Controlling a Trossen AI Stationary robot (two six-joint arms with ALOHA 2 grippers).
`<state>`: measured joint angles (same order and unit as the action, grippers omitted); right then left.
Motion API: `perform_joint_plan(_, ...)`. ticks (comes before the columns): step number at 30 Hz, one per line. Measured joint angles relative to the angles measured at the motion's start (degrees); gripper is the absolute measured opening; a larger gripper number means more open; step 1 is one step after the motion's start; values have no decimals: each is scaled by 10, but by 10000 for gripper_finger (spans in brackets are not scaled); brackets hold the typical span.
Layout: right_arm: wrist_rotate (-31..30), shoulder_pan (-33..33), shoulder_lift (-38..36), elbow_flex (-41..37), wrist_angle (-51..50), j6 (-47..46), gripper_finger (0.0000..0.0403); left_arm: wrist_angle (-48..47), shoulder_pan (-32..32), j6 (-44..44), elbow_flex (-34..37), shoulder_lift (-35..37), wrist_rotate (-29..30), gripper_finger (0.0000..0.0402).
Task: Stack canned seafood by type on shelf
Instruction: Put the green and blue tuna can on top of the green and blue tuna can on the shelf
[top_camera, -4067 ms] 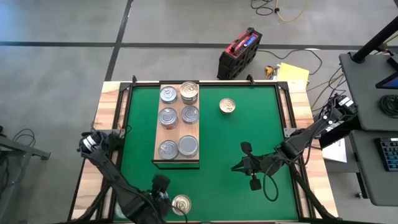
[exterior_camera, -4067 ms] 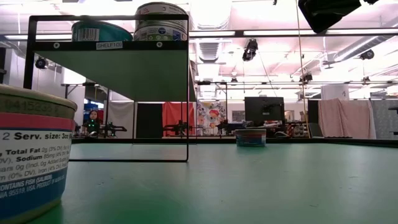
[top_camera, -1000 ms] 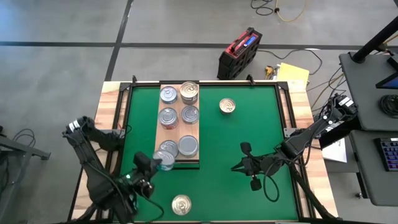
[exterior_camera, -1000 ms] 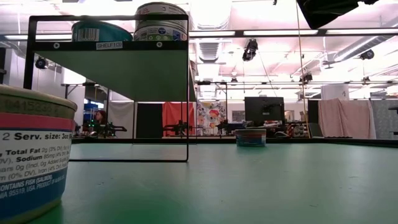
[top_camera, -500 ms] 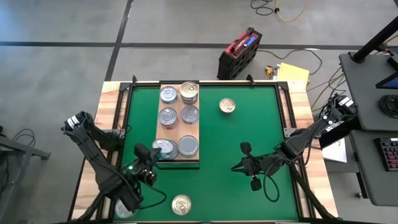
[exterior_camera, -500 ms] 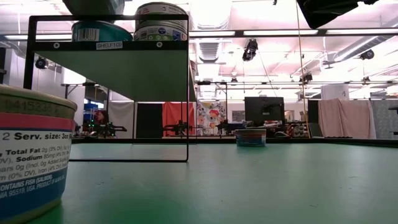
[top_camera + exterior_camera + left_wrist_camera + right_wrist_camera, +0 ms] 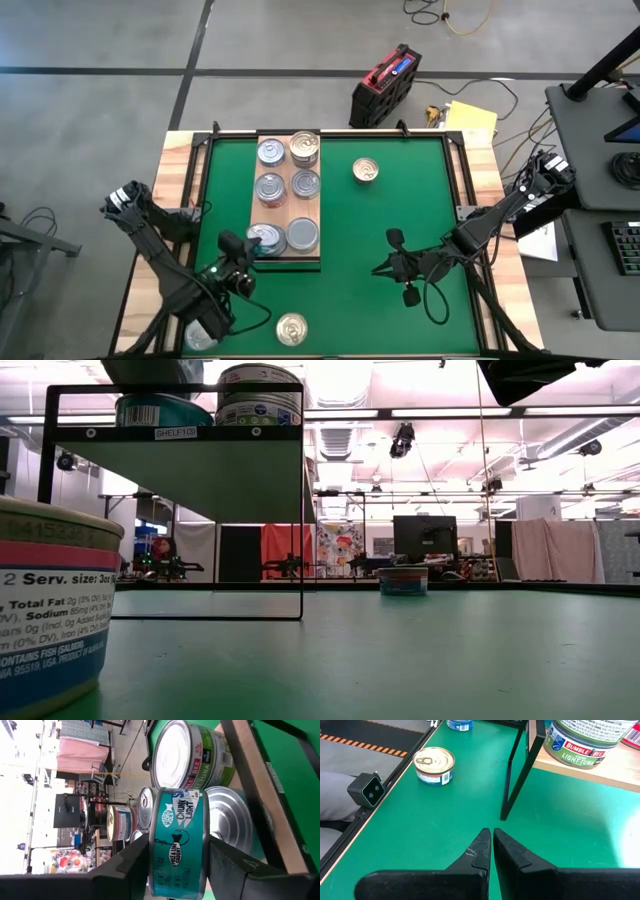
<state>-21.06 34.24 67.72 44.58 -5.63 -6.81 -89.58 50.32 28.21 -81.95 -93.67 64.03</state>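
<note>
Your left gripper (image 7: 175, 870) has a teal chunk light tuna can (image 7: 177, 845) between its fingers, set on a silver-lidded can (image 7: 232, 825) at the shelf (image 7: 286, 262) corner nearest it; whether the grip is released, I cannot tell. Open fully and lift straight off so the stack stays centred. The right gripper (image 7: 491, 845) waits closed over the desk (image 7: 380, 220), empty.

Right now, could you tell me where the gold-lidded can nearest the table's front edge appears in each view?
High view: the gold-lidded can sits bottom centre, on the mat.
Low view: very large at the left edge.
Left wrist view: not in it.
Right wrist view: on the mat near the table's edge.
Shared landmark: the shelf.
</note>
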Motion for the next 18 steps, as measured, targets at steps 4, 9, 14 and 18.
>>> perform_joint_plan(4,0,0,0,0,0,0,13,1,-4,0,0,0,0,153)
perform_joint_plan(9,0,0,0,0,0,0,13,6,-7,0,0,0,-22,147)
perform_joint_plan(14,0,0,0,0,0,3,13,22,-8,0,0,0,-29,152)
perform_joint_plan(18,0,0,0,0,0,4,13,24,-8,0,0,0,-29,154)
